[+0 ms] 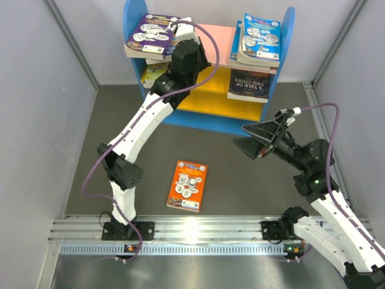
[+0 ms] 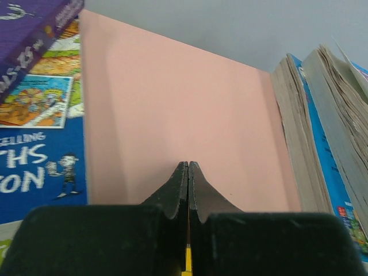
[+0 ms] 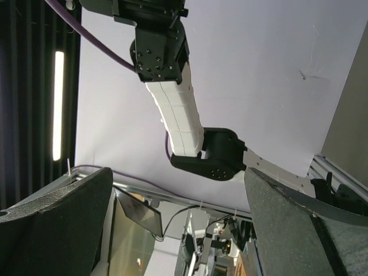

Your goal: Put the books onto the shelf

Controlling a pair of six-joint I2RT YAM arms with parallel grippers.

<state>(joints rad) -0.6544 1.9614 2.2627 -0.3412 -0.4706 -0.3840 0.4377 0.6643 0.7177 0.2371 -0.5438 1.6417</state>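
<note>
The shelf [image 1: 135,18] has blue sides, a pink top board [image 2: 172,103] and yellow lower boards. On top lie a purple book [image 1: 153,33] at the left and a light blue stack [image 1: 260,39] at the right. "A Tale of Two Cities" [image 1: 248,84] lies on the middle board. An orange book [image 1: 187,185] lies flat on the table. My left gripper [image 2: 188,165] is shut and empty over the bare pink board, between the purple book [image 2: 34,34] and the blue stack [image 2: 322,132]. My right gripper [image 1: 239,135] hovers open and empty in front of the shelf's right side, fingers [image 3: 57,224] spread wide.
More books [image 1: 153,75] sit on the left of the middle yellow board. Grey walls enclose the dark table on both sides. A metal rail [image 1: 198,232] with both arm bases runs along the near edge. The left arm [image 1: 144,120] stretches diagonally up to the shelf.
</note>
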